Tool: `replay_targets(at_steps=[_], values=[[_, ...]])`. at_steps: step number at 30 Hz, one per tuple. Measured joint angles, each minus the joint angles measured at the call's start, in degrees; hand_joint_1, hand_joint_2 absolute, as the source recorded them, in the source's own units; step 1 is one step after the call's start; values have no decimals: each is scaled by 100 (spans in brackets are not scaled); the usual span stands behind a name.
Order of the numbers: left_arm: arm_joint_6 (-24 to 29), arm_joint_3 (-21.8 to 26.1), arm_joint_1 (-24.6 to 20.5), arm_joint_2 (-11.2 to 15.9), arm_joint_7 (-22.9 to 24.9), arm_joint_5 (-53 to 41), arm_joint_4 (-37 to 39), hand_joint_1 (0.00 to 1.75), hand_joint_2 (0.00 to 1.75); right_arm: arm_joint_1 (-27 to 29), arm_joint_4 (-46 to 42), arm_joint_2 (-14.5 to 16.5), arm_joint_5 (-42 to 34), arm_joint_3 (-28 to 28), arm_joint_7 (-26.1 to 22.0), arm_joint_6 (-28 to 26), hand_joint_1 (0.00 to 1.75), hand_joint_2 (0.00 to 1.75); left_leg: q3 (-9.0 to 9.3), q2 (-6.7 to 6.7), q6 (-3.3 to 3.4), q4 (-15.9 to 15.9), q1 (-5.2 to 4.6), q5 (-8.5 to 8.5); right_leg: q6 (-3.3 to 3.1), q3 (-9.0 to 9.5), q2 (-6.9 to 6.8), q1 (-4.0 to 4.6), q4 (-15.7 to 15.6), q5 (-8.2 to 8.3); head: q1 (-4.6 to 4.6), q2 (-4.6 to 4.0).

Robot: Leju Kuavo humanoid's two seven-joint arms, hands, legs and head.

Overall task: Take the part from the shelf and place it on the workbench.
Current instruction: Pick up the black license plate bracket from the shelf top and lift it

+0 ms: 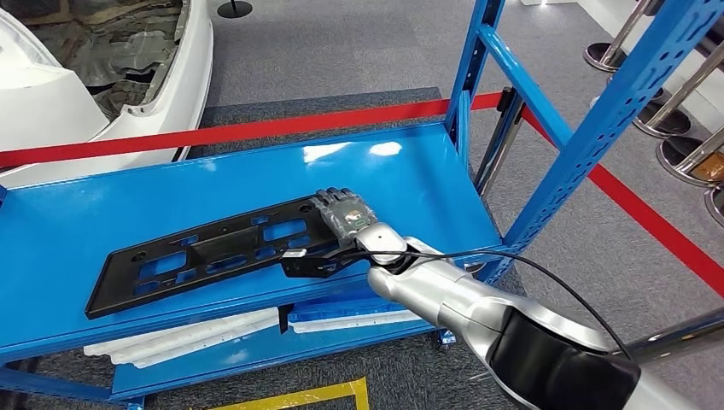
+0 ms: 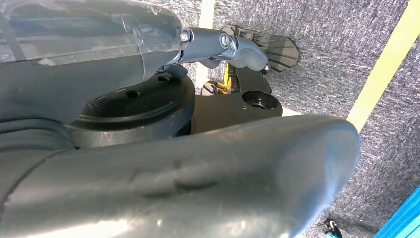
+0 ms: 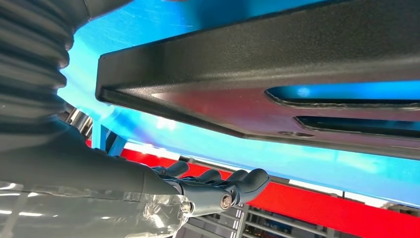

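Black, matte, slotted plastic part (image 1: 218, 252) lies on the glossy blue shelf (image 1: 102, 205), right hand (image 1: 346, 218) fingers (image 3: 237, 181) pressed together at its end.

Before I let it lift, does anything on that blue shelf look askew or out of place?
The long black part lies skewed across the blue shelf, its left end nearer the front edge. The right robot hand rests on its right end. No damage stands out.

blue shelf (image 1: 401, 175) carries a long black part (image 1: 213, 252) lying flat.
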Motion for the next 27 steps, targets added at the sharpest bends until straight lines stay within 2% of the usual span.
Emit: replay_targets(at_steps=[12, 23, 27], values=[[-47, 0, 45, 0, -76, -15, 0, 0, 0, 97, -1, 3, 209, -182, -156, -87, 0, 175, 0, 0, 0, 0, 0, 0, 0, 2, 0, 0, 0, 0, 0, 0], [-40, 0, 58, 0, -136, -29, 0, 0, 0, 277, -69, 38, 254, -350, -298, -611, 0, 175, 0, 0, 0, 0, 0, 0, 0, 2, 0, 0, 1, 0, -1, 0], [-24, 0, 58, 0, -158, -29, 0, 0, 0, 279, -97, 64, 320, -368, -307, -654, 0, 175, -1, -1, 0, 0, 0, 0, 0, 2, -1, 0, 1, 0, -1, 0]])
